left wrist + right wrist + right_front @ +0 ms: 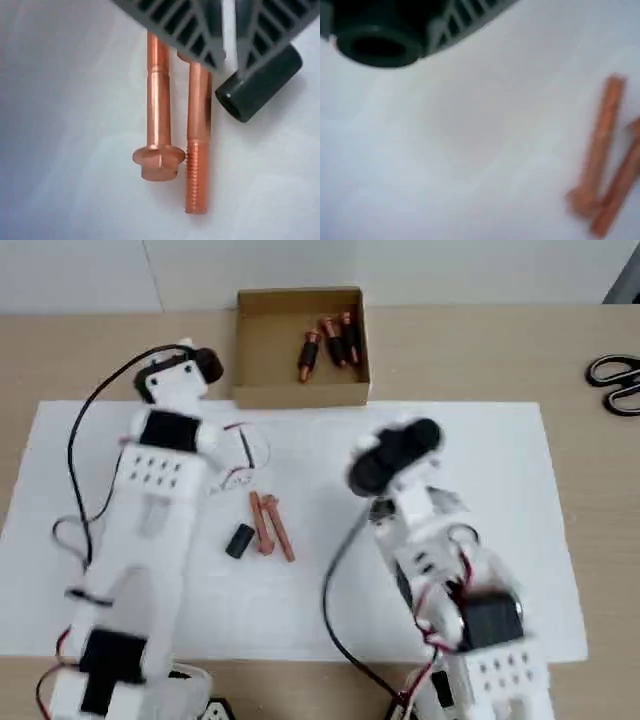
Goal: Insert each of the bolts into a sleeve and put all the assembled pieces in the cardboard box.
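Note:
Two copper bolts [270,525] lie side by side on the white sheet, heads at opposite ends, close up as bolts [159,130] with a loose black sleeve [257,82] beside them; that sleeve [240,540] lies left of them. My left gripper [230,60] hovers over the bolts with its jaws almost together and nothing held. From above, the left gripper [240,455] is just beyond the bolts. My right gripper [410,20] is shut on another black sleeve [375,45], its bore facing the camera. It [375,475] hangs right of the bolts. The cardboard box [250,350] holds three assembled pieces [330,342].
The white sheet [500,540] covers the middle of the wooden table. Scissors [615,380] lie at the far right edge. Black cables trail from both arms toward the front of the table.

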Controlling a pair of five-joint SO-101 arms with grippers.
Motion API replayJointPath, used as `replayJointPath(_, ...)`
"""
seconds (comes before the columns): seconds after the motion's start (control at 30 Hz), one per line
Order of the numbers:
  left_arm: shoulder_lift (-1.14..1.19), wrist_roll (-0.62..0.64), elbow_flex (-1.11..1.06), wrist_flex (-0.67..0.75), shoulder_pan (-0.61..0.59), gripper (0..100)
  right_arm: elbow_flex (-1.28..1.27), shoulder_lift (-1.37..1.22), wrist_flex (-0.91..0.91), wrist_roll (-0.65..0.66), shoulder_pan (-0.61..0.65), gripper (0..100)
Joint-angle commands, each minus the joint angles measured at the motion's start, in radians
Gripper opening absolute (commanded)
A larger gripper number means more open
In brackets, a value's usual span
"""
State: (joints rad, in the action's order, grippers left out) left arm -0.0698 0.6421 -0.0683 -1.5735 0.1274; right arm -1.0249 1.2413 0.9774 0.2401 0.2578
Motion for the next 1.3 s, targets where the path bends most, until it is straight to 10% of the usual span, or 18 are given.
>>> replayJointPath(0.0, 0.061, 0.069, 0.125, -0.025, 0.006, 1, -0.173, 0.251, -0.163, -0.014, -0.076, 0.5)
replayJointPath(0.2, 0.083, 0.095, 0.174, -0.061, 0.092, 1, -0.416, 0.593, -0.289, -0.012, -0.137, 0.4)
replayJointPath(1.27, 0.512, 0.117, 0.372, -0.110, 0.152, 15, -0.505, 0.572, -0.489, -0.138, -0.124, 0.4)
